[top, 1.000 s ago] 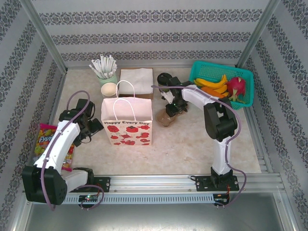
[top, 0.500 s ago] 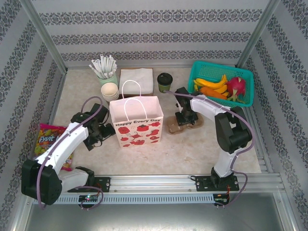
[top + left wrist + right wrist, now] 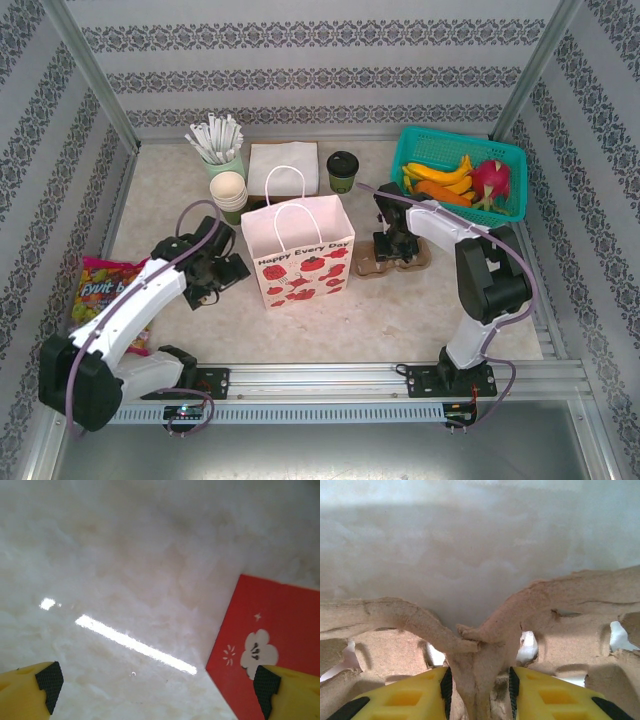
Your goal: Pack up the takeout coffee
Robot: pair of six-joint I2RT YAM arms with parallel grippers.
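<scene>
The takeout coffee (image 3: 342, 170), a dark olive cup with a black lid, stands upright at the back of the table, apart from both grippers. My right gripper (image 3: 392, 238) is shut on the middle ridge of a brown cardboard cup carrier (image 3: 392, 260). In the right wrist view the yellow fingers (image 3: 422, 695) pinch that ridge (image 3: 479, 670) from both sides. A white paper bag with red print (image 3: 300, 250) stands upright between the arms. My left gripper (image 3: 226, 270) is open just left of the bag. The left wrist view shows the bag's red side (image 3: 272, 640) by the right fingertip (image 3: 265, 686).
At the back left are a green holder of white sticks (image 3: 218, 142), a stack of paper cups (image 3: 228, 190) and white napkins (image 3: 283, 160). A teal basket of fruit (image 3: 505, 152) sits at the back right. A candy packet (image 3: 98, 292) lies at the left edge.
The paper bag has slid to the right and nearer, with my left gripper following beside it. My right gripper has dragged the cup carrier rightward.
</scene>
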